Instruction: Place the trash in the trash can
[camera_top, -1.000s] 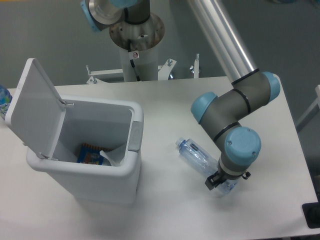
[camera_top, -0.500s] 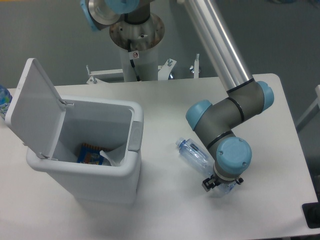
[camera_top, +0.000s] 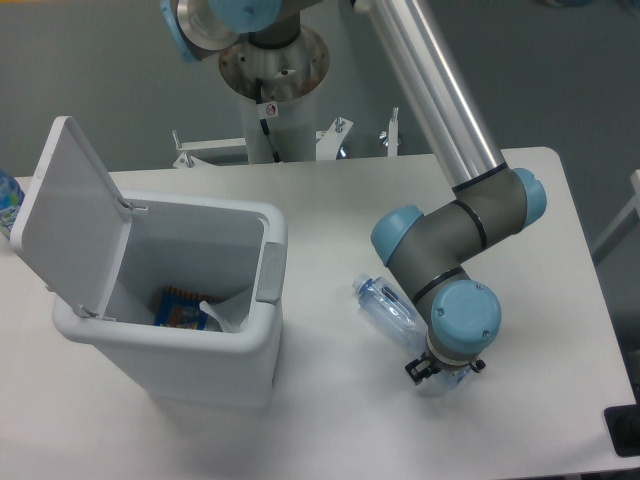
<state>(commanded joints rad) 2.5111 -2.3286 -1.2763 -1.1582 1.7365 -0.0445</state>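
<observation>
- Descending on the bottle (camera_top: 392, 311), which lies on the worktop (camera_top: 330, 420) right of the trash can (camera_top: 170, 330) (lid up).
- Claw (camera_top: 437, 368) sits at its base end; grip hidden, I cannot tell.
- I'd confirm a centred, firm hold before lifting.

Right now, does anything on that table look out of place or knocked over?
Only the plastic bottle: it lies on its side on the table, outside the open trash can, with the end effector down at its far end.
</observation>
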